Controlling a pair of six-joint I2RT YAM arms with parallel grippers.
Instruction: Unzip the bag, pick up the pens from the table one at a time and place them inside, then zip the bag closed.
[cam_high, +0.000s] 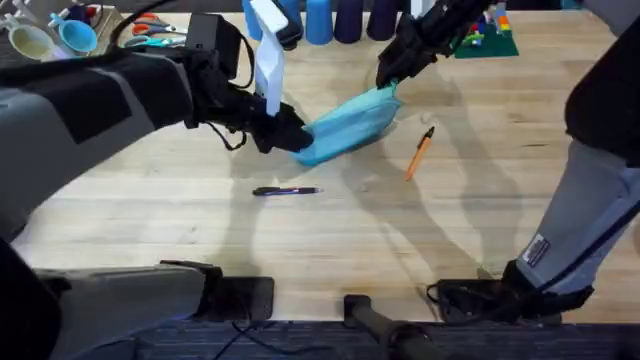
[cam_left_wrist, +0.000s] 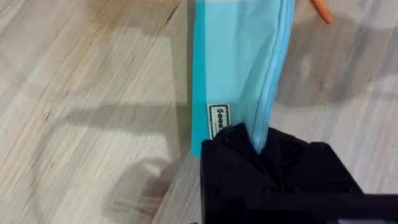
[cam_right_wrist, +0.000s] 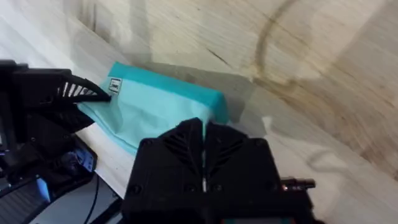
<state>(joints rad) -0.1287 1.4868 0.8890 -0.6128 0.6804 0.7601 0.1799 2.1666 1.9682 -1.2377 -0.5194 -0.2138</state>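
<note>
bag is clamped at opposite ends by your left gripper and right gripper; its small white label reads partly "seee", rest illegible.

Brightness: even and fairly bright across the table in the overhead view.
Light source: appeared to come from above; exact lamps could not be told.
Shadows: soft, doubled grey shadows of the arms lay on the wood near the bag.
Glare: none strong; pale sheen on planks in the right wrist view.
Blur: both wrist views were soft; near arm masses overhead looked dark and smeared.
</note>
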